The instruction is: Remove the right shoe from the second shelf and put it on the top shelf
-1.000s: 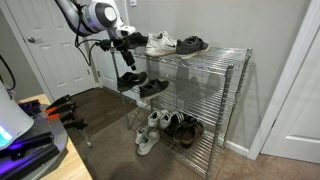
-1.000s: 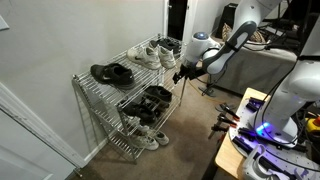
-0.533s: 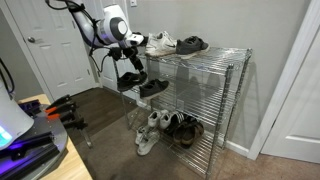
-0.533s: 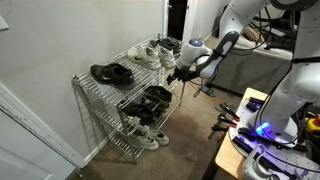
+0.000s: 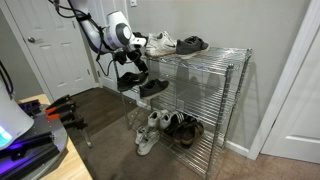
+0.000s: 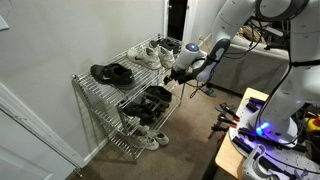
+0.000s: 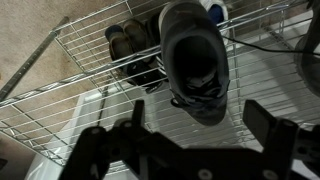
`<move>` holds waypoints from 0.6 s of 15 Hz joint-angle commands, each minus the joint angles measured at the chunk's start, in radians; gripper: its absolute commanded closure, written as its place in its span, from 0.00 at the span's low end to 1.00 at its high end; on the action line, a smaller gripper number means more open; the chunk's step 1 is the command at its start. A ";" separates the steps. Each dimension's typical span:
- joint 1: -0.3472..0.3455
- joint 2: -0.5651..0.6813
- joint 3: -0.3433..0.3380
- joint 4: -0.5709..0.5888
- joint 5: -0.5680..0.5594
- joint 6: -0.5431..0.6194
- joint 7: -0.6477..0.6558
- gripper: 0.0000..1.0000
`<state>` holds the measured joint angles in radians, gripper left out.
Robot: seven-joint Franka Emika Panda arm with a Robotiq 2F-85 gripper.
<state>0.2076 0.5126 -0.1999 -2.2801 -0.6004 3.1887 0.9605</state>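
A pair of black low-cut shoes sits on the second shelf (image 5: 185, 92) of the chrome wire rack, one shoe at the rack's end (image 5: 129, 80) and its twin (image 5: 154, 87) beside it; the pair also shows in the exterior view from the opposite side (image 6: 150, 100). My gripper (image 5: 136, 64) (image 6: 179, 73) hangs at that end of the rack, just above the end shoe. In the wrist view a black shoe (image 7: 196, 58) lies on the wire grid just ahead of my gripper (image 7: 200, 122), whose jaws are open and empty. The top shelf (image 5: 215, 50) is above.
White sneakers (image 5: 160, 43) and a dark pair (image 5: 192, 43) sit on the top shelf. More shoes (image 5: 168, 127) fill the lowest tier. A door (image 5: 45, 45) is behind the arm. A desk with equipment (image 5: 35, 140) stands in front.
The arm has come down from top-shelf height and moved in towards the end of the second shelf, over the black pair. The shoes have not moved.
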 commanded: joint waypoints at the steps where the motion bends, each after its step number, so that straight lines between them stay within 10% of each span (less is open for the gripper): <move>1: 0.001 0.002 -0.001 0.001 0.000 0.000 0.000 0.00; 9: 0.101 0.066 -0.072 0.048 -0.016 -0.024 0.016 0.00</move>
<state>0.2241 0.5292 -0.2081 -2.2723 -0.6005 3.1830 0.9594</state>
